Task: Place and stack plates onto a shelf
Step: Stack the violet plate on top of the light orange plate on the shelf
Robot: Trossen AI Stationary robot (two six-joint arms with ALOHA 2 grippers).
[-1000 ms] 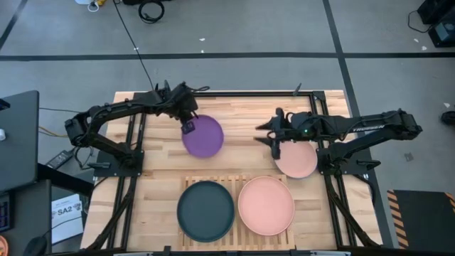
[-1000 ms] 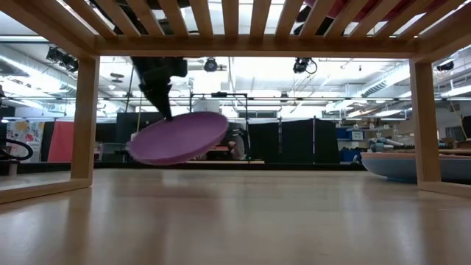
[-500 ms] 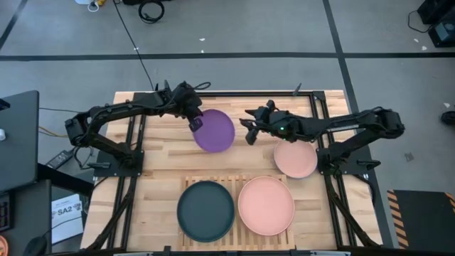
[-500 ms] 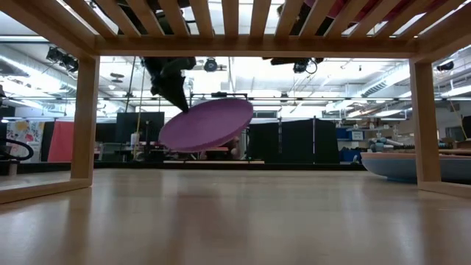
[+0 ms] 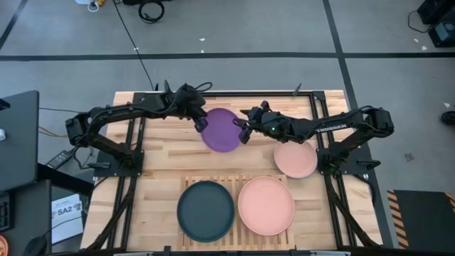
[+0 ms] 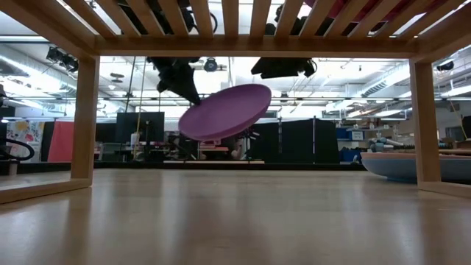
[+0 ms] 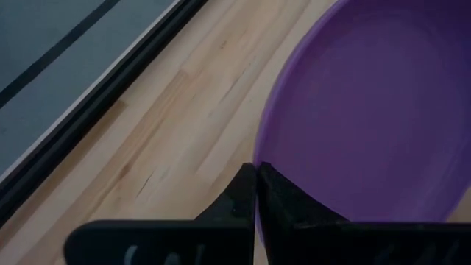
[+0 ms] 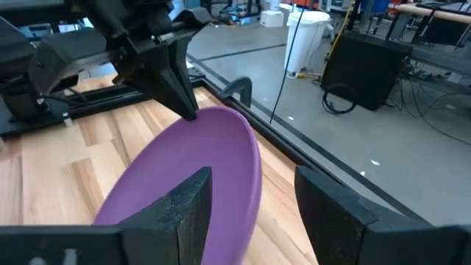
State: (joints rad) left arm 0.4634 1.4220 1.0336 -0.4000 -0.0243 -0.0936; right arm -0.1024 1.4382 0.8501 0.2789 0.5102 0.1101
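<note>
Mid-frame, your left gripper pinches the purple plate tilted, so the spread right gripper can take it.

Round purple plate: matt, smooth, plastic-looking, no glare. Dark grey round plate and large pale pink round plate: same dull, even finish. Pale plank tabletop: wood, visible grain, faint sheen. Light slatted shelf: bare wood. Black left gripper fingers: matt, hard plastic by the look.
</note>
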